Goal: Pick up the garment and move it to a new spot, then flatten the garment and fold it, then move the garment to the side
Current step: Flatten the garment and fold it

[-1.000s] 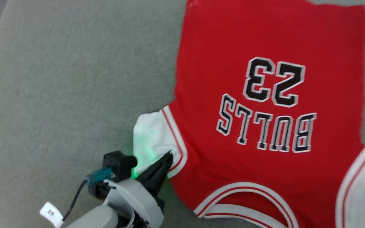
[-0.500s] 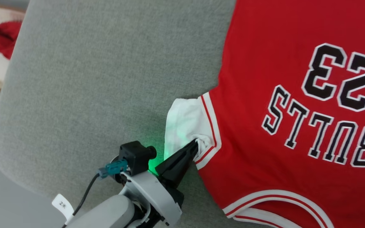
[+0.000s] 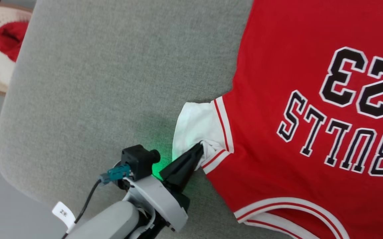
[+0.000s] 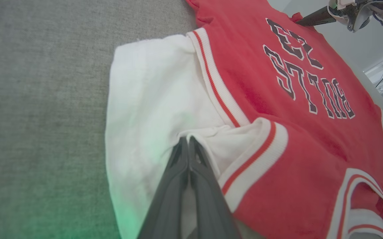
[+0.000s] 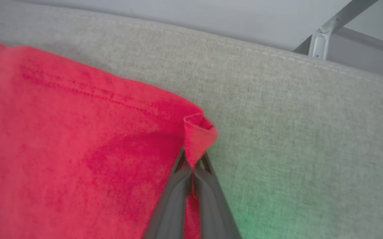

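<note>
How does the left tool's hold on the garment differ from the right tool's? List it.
The left tool pinches the white sleeve beside the striped trim; the right tool pinches a plain red corner. At the left tool the cloth puckers; at the right tool the corner curls over the tips. Both are shut on the garment, which lies on the grey cushion.

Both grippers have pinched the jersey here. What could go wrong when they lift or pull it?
1. The left gripper pinches only a small bunched fold of the white sleeve; it may slip out under tension.
2. The right gripper holds just the curled hem corner of the jersey; pulling could leave that corner folded over, or drop it.
</note>
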You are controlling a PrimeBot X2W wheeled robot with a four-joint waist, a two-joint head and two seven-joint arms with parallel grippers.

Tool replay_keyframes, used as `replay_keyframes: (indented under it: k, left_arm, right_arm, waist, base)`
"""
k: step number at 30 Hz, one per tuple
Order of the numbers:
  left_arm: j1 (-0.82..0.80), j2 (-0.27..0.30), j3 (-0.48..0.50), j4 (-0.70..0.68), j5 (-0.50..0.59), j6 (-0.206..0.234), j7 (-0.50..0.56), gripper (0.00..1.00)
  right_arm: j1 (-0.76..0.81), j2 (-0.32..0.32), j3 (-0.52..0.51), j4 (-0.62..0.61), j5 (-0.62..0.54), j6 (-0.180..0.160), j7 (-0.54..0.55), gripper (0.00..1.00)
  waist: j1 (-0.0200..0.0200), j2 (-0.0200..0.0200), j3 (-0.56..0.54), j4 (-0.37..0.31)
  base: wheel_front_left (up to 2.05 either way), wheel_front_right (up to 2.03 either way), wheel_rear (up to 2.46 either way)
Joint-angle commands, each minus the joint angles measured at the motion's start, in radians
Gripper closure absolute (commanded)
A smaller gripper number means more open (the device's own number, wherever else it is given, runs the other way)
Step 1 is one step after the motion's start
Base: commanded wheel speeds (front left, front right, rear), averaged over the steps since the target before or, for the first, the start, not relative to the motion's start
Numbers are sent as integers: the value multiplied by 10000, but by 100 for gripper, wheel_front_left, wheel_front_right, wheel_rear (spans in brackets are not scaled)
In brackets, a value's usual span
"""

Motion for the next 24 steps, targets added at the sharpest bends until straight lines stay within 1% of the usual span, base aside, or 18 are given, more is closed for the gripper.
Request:
replay_keyframes:
  k: [1, 2, 4, 8, 14, 18, 24]
  left_arm:
    - [44, 127, 56, 219, -34, 124, 49, 100]
    - [41, 134, 93, 317, -75, 74, -6, 100]
    - [25, 151, 107, 371, -75, 56, -14, 100]
    - [96, 242, 200, 569, -164, -11, -86, 100]
    - [375, 502, 319, 897, -379, -60, -89, 100]
    - [639, 733, 345, 1025, -507, 6, -40, 100]
    - [994, 1132, 454, 938, -715, 95, 34, 100]
  right_arm:
    - [549, 99, 177, 217, 81, 11, 130, 100]
    - [783, -2, 378, 83, 357, 9, 5, 100]
    - [908, -78, 490, -57, 497, 9, -38, 100]
    - [1903, -280, 1035, -849, 1562, 10, -107, 100]
    - [4145, -1312, 1977, -2879, 3123, 6, -261, 100]
    - [5645, -2038, 2241, -4221, 3929, 6, -649, 100]
    - [7958, -2957, 2375, -6069, 4601, 6, -945, 100]
  waist:
    - [0, 0, -382, -269]
    - [0, 0, -692, -443]
    - [0, 0, -830, -534]
    - [0, 0, -1484, -1033]
    - [0, 0, -2389, -1856]
    - [0, 0, -2906, -2349]
    - [0, 0, -3385, -2939]
  base:
    - [0, 0, 0]
    - [0, 0, 0]
    - [0, 0, 0]
    - [0, 0, 0]
    - [0, 0, 0]
    - [0, 0, 0]
    - [0, 0, 0]
